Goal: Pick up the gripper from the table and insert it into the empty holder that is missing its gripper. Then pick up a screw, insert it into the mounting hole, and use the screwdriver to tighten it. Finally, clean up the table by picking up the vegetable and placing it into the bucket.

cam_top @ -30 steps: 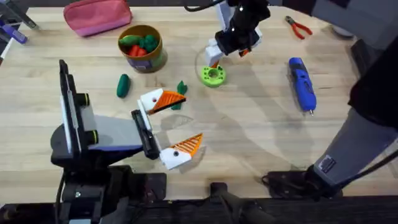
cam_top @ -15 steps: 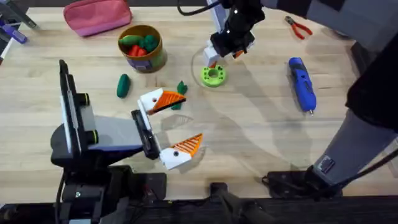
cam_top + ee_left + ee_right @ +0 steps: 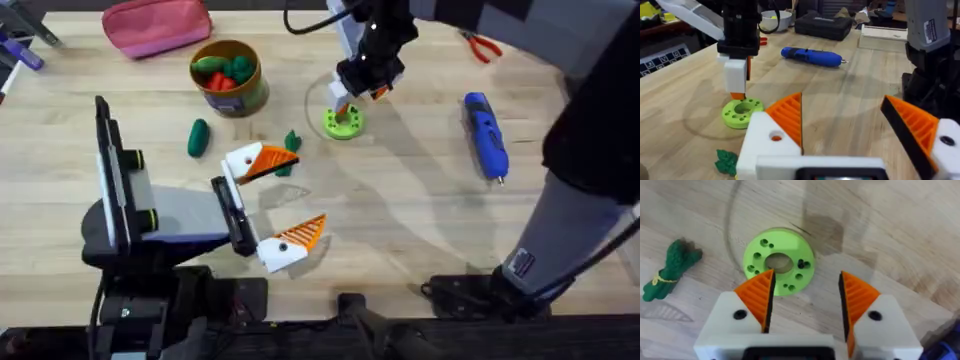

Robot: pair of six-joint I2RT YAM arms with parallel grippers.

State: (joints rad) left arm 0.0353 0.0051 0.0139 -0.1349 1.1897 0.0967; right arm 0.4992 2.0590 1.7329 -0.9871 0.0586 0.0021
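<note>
My left gripper lies open on the table, each white block carrying an orange ribbed finger. On the holder the orange gripper is seated, and orange shows through its mounting hole. My right gripper hangs open just above a green disc, where a dark screw stands in one hole. To the right lies the blue screwdriver. One green vegetable rests on the wood below the bucket, and a leafy one lies beside the holder.
Red-handled pliers lie at the far right and a pink pouch at the far left. A white bowl and a black case sit beyond the screwdriver. Bare wood stretches between the disc and the screwdriver.
My right gripper has drifted left and lower, closing in over the green disc. The left arm and the objects on the table stayed put.
</note>
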